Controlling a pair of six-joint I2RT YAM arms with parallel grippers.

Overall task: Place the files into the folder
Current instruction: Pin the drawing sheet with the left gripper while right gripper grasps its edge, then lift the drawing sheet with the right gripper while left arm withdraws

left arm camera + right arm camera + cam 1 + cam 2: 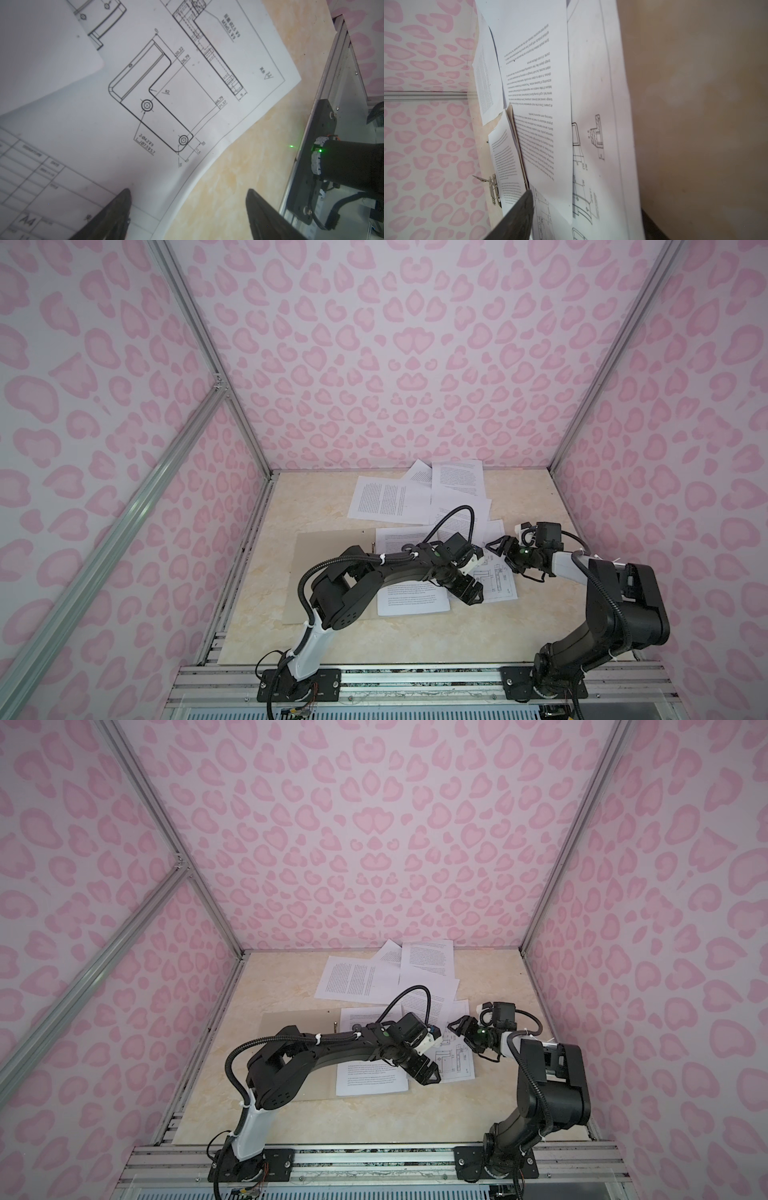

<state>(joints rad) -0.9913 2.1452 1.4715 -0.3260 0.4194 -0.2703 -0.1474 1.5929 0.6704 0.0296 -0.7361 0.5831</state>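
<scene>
On the desk point(519, 635), in both top views, the folder point(316, 547) lies open, a text sheet point(411, 601) on it, the drawing sheet point(500, 589) overlapping its right side, more files point(390, 497) behind. The left tool point(478, 593), released, hangs over the drawing sheet; the right tool point(505, 556) sits at its far corner. In the left wrist view the fingers point(116, 214) stand wide above the drawing. In the right wrist view the right tool's jaws are apart over the sheet, clenching nothing. I judge the step: collecting that sheet; next, pinch its edge and slide it onto the folder
</scene>
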